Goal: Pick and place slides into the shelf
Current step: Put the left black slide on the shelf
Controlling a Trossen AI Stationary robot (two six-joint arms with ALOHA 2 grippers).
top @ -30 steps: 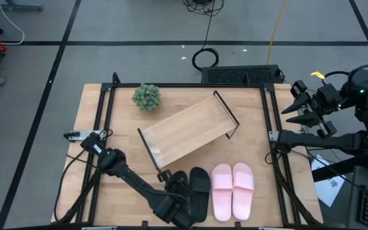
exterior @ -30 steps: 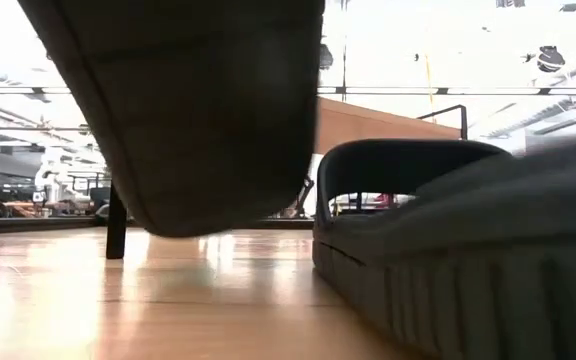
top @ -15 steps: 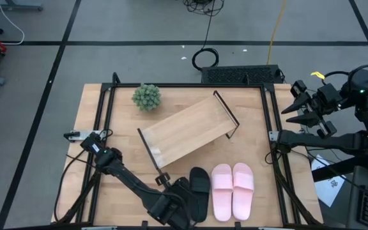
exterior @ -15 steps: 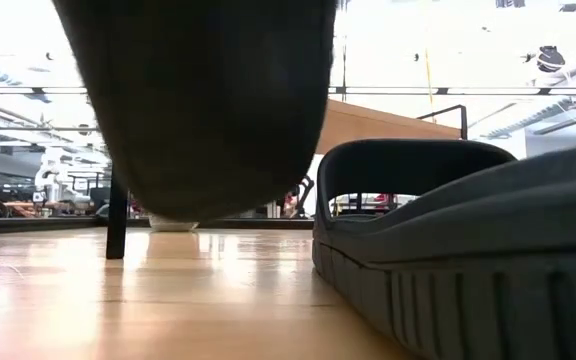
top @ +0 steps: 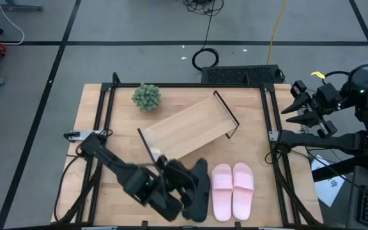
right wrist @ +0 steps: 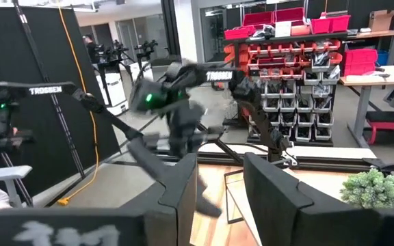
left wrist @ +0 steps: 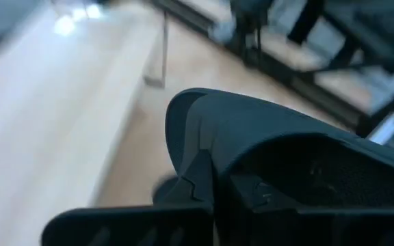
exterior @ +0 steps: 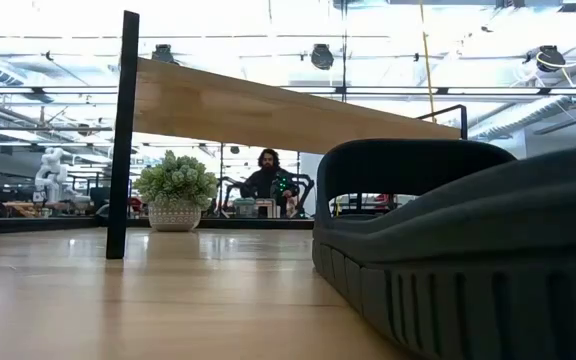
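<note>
Worktop of pale wood carries the long light-wood shelf with black wire end frames, lying slantwise mid-table; we see a small green potted plant by the far edge and two pale pink slides side by side near the front edge. The left gripper is clenched on one matte black slide, now carried off toward the shelf; half a second ago it filled the low view. Its mate rests beside the pink pair, cut off there. The right gripper waits off the right edge, jaws parted. Motion blurs the left arm.
</note>
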